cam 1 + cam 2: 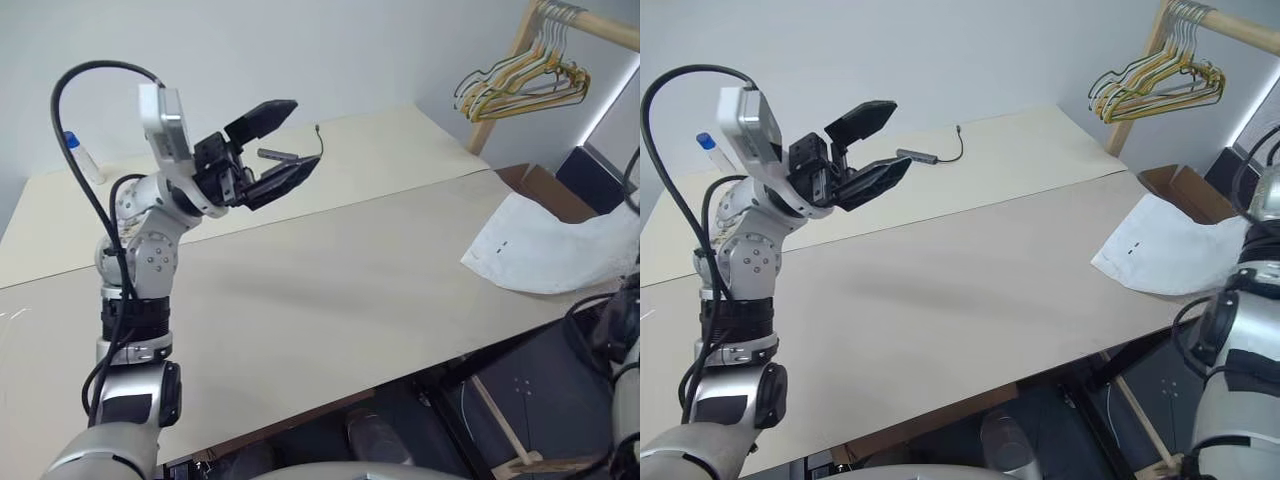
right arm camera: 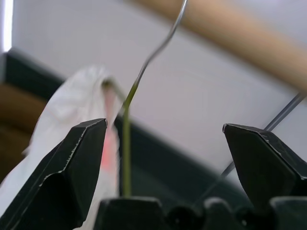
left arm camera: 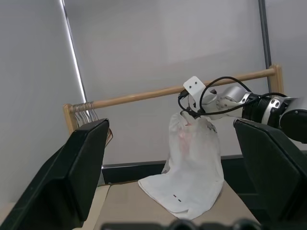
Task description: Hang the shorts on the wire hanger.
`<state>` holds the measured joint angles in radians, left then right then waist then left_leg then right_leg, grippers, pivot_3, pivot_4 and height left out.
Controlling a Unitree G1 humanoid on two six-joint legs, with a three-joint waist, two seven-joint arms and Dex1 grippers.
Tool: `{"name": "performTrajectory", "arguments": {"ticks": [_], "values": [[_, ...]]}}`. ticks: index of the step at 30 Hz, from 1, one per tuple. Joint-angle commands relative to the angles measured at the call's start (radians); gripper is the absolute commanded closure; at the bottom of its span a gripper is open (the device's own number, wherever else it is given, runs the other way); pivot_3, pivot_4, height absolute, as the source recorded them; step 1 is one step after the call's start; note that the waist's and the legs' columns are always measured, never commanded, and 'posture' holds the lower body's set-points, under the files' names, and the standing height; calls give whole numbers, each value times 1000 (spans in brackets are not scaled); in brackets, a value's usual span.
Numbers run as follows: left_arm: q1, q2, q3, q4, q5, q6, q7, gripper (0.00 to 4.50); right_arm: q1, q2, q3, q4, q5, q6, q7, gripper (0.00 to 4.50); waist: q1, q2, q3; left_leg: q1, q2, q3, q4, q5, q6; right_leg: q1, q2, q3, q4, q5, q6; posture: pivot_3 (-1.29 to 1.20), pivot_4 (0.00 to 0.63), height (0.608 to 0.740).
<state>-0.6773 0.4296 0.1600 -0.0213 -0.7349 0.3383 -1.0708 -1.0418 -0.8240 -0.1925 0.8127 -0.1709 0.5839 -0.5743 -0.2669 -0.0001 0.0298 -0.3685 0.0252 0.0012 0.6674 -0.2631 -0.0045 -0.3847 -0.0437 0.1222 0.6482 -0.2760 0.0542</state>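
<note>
Shorts point(image 3: 192, 172) drape limp and light from wire hanger point(image 2: 144, 72); steady them at the waistband. Right pincer point(image 2: 163, 143) and left pincer point(image 1: 270, 150) both gape empty.

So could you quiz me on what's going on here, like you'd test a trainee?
1. True or false: the left gripper is holding the shorts.
2. Where does the lower part of the shorts rest? A, on the floor; B, on the table; C, on the wooden pole.
3. Which thin thing shows ahead of the open right gripper, in its own wrist view?

Key: 1 false, it is open and empty. 2 B. 3 the wire hanger.
</note>
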Motion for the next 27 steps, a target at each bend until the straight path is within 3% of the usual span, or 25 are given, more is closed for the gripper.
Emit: {"name": "performTrajectory", "arguments": {"ticks": [1,9,14,23,27], "values": [[13,35,31,-16,-4,9,12,0,3,5,67,-120,-82,-103,-8,38,-2,0,0,0,0,0,0,0,0,0,0,0,0,0,0,-188,0,740],[120,119,92,-53,-6,64,80,0,140,100,140,-442,-47,-242,279,38,-11,0,0,1,1,-4,0,0,0,0,1,0,1,0,0,-133,0,740],[248,188,114,-106,7,89,95,0,242,143,174,-651,73,-230,604,38,14,-1,0,0,1,-9,1,0,0,0,0,-1,1,1,1,-79,0,740],[425,239,134,-213,28,95,149,0,447,150,140,-882,320,-120,1025,38,122,-6,1,0,2,-10,1,0,0,0,0,-4,1,1,0,24,0,740],[463,244,129,-244,41,93,162,0,555,87,192,-937,293,-178,1148,38,177,-7,1,-1,2,-6,1,0,0,-2,0,-4,0,1,0,44,0,740]]}}
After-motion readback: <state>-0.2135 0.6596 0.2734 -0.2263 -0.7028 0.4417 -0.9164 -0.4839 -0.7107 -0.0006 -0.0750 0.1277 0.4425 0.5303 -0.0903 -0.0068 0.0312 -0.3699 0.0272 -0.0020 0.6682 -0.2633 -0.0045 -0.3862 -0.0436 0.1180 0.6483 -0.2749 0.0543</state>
